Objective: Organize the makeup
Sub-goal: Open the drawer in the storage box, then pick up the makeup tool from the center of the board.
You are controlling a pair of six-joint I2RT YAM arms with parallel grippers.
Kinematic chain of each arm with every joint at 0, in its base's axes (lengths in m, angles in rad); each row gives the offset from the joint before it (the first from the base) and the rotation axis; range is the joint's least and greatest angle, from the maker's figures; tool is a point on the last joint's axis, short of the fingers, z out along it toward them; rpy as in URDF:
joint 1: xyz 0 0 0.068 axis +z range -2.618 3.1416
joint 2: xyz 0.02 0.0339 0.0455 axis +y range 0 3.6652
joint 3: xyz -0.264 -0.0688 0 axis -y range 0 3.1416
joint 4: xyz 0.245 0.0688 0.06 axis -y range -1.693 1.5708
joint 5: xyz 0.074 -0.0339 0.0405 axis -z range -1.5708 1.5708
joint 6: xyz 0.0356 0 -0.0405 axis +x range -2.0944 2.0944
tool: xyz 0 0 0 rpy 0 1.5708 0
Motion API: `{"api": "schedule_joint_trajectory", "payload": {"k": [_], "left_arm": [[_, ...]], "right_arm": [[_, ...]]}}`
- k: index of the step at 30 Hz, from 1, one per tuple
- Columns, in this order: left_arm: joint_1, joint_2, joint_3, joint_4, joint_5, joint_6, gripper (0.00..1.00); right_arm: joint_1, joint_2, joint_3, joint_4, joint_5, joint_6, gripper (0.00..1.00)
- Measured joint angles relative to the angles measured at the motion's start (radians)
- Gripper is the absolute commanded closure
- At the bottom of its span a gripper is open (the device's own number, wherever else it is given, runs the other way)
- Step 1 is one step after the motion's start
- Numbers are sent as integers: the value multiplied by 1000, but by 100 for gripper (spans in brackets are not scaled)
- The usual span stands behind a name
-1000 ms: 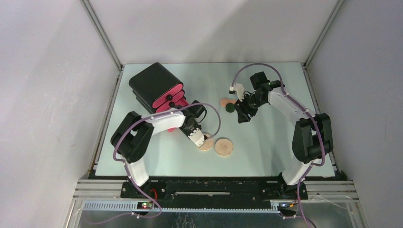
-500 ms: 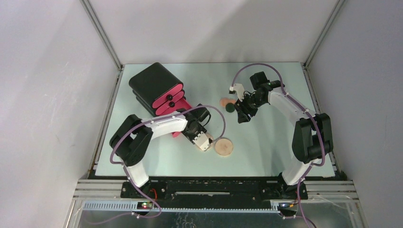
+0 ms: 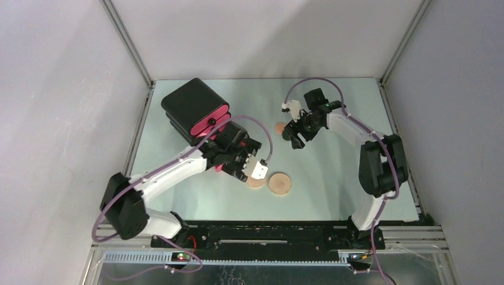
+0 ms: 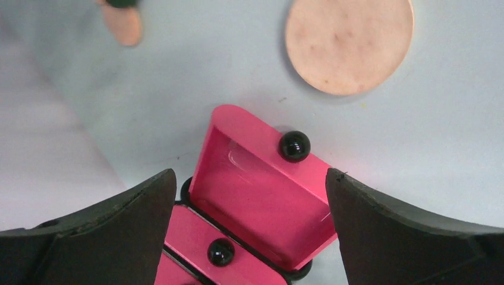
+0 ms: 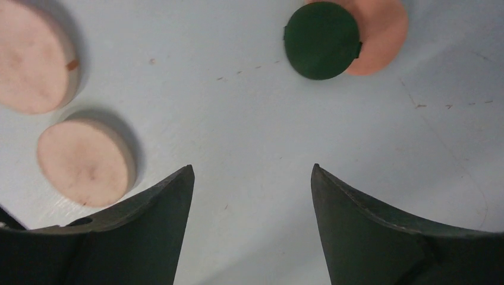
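Two tan round discs (image 3: 279,183) (image 5: 83,160) lie side by side at the table's middle. A dark-green round (image 5: 321,40) overlaps a peach round (image 5: 385,29) further back. The black box (image 3: 193,104) has pink drawers, and its lowest drawer (image 4: 261,202) is pulled out and looks empty. My left gripper (image 4: 249,173) hangs open above that drawer, holding nothing. One tan disc (image 4: 349,44) lies beyond it. My right gripper (image 5: 252,168) is open over bare table, just short of the green round. The sticks, palette and packet are out of view.
The box stands at the back left of the pale green table (image 3: 333,178). Grey walls enclose the table on three sides. The left arm's elbow (image 3: 128,211) reaches out past the table's near left corner.
My left gripper has drawn back from the nearer tan disc toward the drawers and opened wide, its elbow swinging out left. My right gripper moved slightly back-left and opened wider.
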Motion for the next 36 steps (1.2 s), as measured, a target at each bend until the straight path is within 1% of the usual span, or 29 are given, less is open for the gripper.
{"api": "schedule_joint_trajectory", "payload": {"k": [2,5,7,10,12,15,18,20,25,27,29,31,33,35,36], "left_arm": [[9,-61,-2,7,47,-76,0],[40,-135,-2,44,116,-226,0],[84,-169,-2,82,154,-344,0],[163,-206,-1,133,174,-501,0],[236,-233,1,165,183,-616,0],[319,-264,2,182,192,-724,0],[372,-280,17,183,192,-795,0],[399,-286,31,187,191,-836,0],[468,-303,40,213,194,-933,0],[539,-303,50,229,199,-986,0],[587,-304,64,238,199,-1033,0],[623,-311,76,246,196,-1075,0],[645,-323,89,250,189,-1113,0],[660,-333,102,250,182,-1145,0],[668,-338,111,249,180,-1164,0]], "right_arm": [[10,43,23,15,32,23,15],[21,118,71,30,75,49,16],[27,166,113,34,98,63,18],[36,233,188,37,127,80,21],[44,270,229,45,142,89,24],[57,306,254,55,158,98,28],[64,331,267,53,162,102,34],[67,350,274,51,162,106,39],[71,371,277,51,161,110,57],[71,372,277,50,156,109,66],[72,372,277,48,150,109,75],[73,372,277,45,138,109,82],[76,372,277,36,127,109,88],[80,370,277,27,121,108,98],[85,366,276,21,116,108,100]]}}
